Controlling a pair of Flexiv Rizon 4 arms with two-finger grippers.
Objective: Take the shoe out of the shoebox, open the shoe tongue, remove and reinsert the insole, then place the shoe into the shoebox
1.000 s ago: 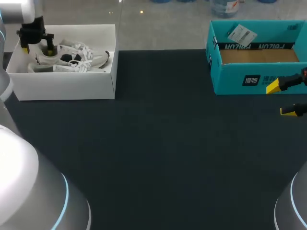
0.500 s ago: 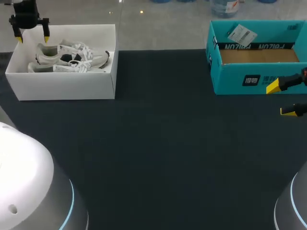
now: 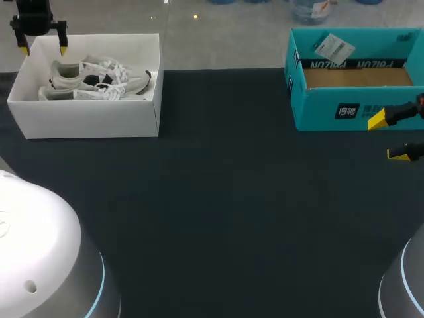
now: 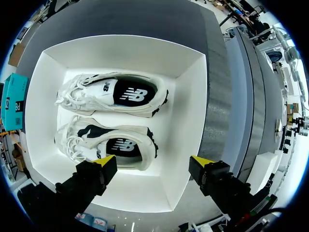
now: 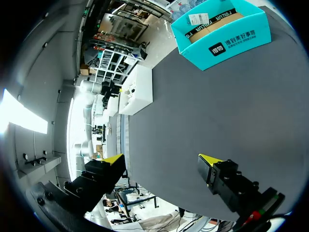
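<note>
1. While the left gripper (image 3: 44, 50) hung at the upper left of the head view, over the far left corner of the white shoebox (image 3: 93, 119), its two yellow-tipped fingers stood wide apart and held nothing.
2. Two white shoes (image 3: 99, 79) lay side by side inside that box, heels toward the left end under the gripper and laces toward the right.
3. None of the fingers touched either shoe; the gripper was above the box rim and clear of what lay in it.
4. Seen from the left wrist, the left gripper (image 4: 153, 162) looked straight down into the shoebox (image 4: 190, 96). The nearer shoe (image 4: 111, 142) lay just ahead of the fingers, its heel end in line with the gap between them.
5. Beyond it, the farther shoe (image 4: 116, 92) lay parallel, its dark insole showing through the opening.
6. At the upper right of the head view stood a teal box (image 3: 344, 109), open at the top, with a paper tag (image 3: 331, 46) inside.
7. Just in front of it, at the right edge, the right gripper (image 3: 387, 138) hung with its fingers spread wide and empty, well apart from the shoes.
8. From the right wrist, the right gripper (image 5: 161, 159) had only the dark table (image 5: 203, 111) between its tips.
</note>
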